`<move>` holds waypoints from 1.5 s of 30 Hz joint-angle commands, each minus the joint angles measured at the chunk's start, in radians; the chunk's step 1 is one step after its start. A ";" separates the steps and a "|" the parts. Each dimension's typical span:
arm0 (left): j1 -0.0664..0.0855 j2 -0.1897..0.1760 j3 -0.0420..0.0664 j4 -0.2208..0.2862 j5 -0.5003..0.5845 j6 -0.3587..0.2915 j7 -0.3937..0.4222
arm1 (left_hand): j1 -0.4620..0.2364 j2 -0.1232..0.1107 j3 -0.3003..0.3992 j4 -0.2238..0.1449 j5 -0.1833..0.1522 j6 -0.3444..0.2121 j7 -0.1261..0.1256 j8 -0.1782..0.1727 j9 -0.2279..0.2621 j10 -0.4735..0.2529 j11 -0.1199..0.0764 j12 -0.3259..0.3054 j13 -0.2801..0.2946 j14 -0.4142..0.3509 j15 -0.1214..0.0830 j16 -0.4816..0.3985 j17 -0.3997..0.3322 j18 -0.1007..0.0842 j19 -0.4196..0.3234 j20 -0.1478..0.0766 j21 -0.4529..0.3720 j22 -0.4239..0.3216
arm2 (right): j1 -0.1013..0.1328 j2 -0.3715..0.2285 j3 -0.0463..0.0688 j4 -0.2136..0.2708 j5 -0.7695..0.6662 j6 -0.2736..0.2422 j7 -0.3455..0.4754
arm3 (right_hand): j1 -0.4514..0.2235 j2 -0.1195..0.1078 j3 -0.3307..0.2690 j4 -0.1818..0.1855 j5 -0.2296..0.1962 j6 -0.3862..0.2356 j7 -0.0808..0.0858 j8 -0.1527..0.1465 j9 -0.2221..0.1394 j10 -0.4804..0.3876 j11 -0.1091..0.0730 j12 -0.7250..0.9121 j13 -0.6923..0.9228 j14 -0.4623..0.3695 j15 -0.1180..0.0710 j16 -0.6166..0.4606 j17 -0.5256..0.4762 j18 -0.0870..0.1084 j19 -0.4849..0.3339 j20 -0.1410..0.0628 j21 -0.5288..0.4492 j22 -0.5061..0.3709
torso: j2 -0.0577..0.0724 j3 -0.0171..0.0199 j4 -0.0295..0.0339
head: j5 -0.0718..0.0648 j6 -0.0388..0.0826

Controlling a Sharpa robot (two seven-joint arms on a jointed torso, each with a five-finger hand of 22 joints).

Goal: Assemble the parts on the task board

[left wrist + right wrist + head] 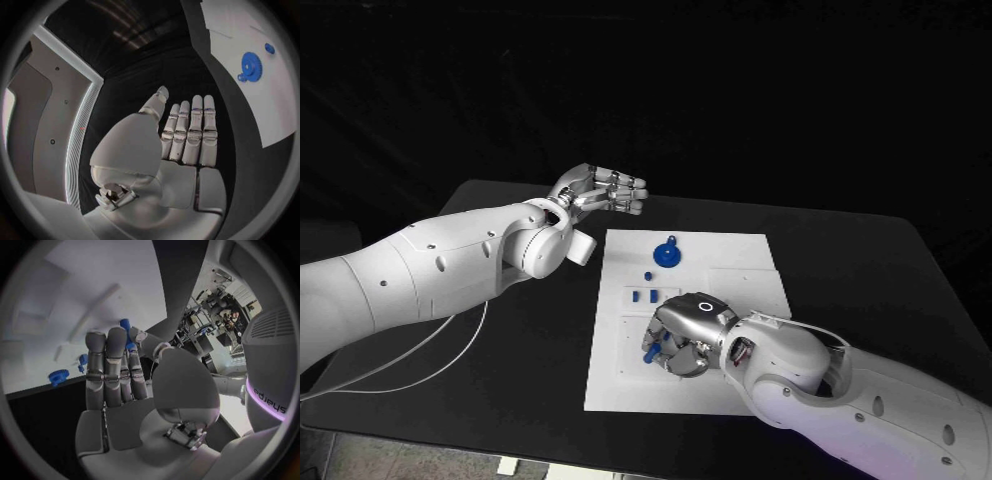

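Board first: the white task board (733, 250) lies mid-table, the right hand (681, 335) low over its near half, fingers round a small blue part (651, 350), though a true grip I cannot tell. The left hand (599, 190) hovers empty, fingers straight, off the far-left corner. Parts like the blue gear (668, 255) and pegs (643, 295) look light, rigid and slick, best pinched by their edges.

The task board (733, 250) lies mid-table (877, 270). A gear (669, 256) sits toward its far side, small pegs (643, 294) nearer. The right hand (682, 335) covers the near part, possibly touching a part (651, 350); the left hand (600, 190) hangs beyond the board's far-left corner.
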 commanded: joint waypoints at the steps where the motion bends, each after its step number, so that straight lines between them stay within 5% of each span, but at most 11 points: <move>1: 0.000 0.001 0.001 0.003 0.007 0.014 0.010 | -0.002 0.009 0.001 -0.007 0.002 -0.002 -0.001 0.003 0.000 -0.003 0.000 -0.002 -0.001 -0.007 -0.002 -0.002 0.001 -0.001 -0.001 0.002 0.003 -0.001 | -0.001 0.000 -0.001 0.002 -0.006 0.019 0.002 | -0.001 0.008 0.000 -0.005 0.002 0.006 0.002 0.003 0.002 0.044 -0.037 0.003 0.002 0.001 -0.008 -0.002 0.001 0.016 -0.007 -0.002 0.005 0.048 | 0.000 -0.0002 0.0001 | 0.000 0.001; 11: 0.000 -0.001 0.001 0.004 0.007 0.014 0.010 | -0.003 0.011 0.001 -0.007 0.002 -0.003 0.000 0.004 0.000 -0.004 0.001 -0.002 -0.001 -0.008 -0.002 -0.002 0.001 -0.001 -0.003 0.003 0.007 -0.007 | -0.001 0.005 -0.003 -0.002 -0.049 0.026 -0.027 | -0.002 0.008 -0.001 -0.006 0.003 0.006 0.002 0.003 0.002 0.044 -0.037 0.003 0.002 0.002 -0.008 -0.002 0.002 0.016 -0.007 -0.002 0.004 0.048 | 0.000 -0.0005 0.0001 | 0.000 -0.001; 34: 0.000 0.002 0.001 0.002 0.007 0.017 0.009 | -0.003 0.011 0.001 -0.007 0.002 -0.003 0.000 0.004 0.000 -0.004 0.001 -0.002 -0.001 -0.008 -0.002 -0.002 0.001 -0.001 -0.003 0.003 0.007 -0.007 | 0.001 0.037 -0.037 -0.007 -0.085 0.061 -0.044 | -0.006 0.002 0.001 -0.005 0.007 -0.007 0.006 0.002 -0.001 0.030 -0.033 0.002 0.001 0.001 -0.005 -0.004 0.002 0.014 -0.011 -0.001 -0.001 0.047 | 0.000 -0.0002 -0.0003 | -0.002 -0.003; 45: 0.000 0.003 0.001 0.001 0.007 0.020 0.008 | -0.003 0.011 0.001 -0.007 0.002 -0.003 0.000 0.004 0.000 -0.004 0.001 -0.002 -0.001 -0.008 -0.002 -0.002 0.001 -0.001 -0.003 0.003 0.007 -0.007 | 0.002 0.039 -0.043 -0.012 -0.040 0.031 -0.026 | -0.034 -0.038 -0.142 0.061 0.014 -0.112 0.021 0.002 -0.013 -0.113 0.005 0.002 -0.003 -0.001 0.021 0.000 -0.001 0.024 -0.004 0.026 -0.052 0.023 | 0.000 0.0000 -0.0002 | -0.003 -0.011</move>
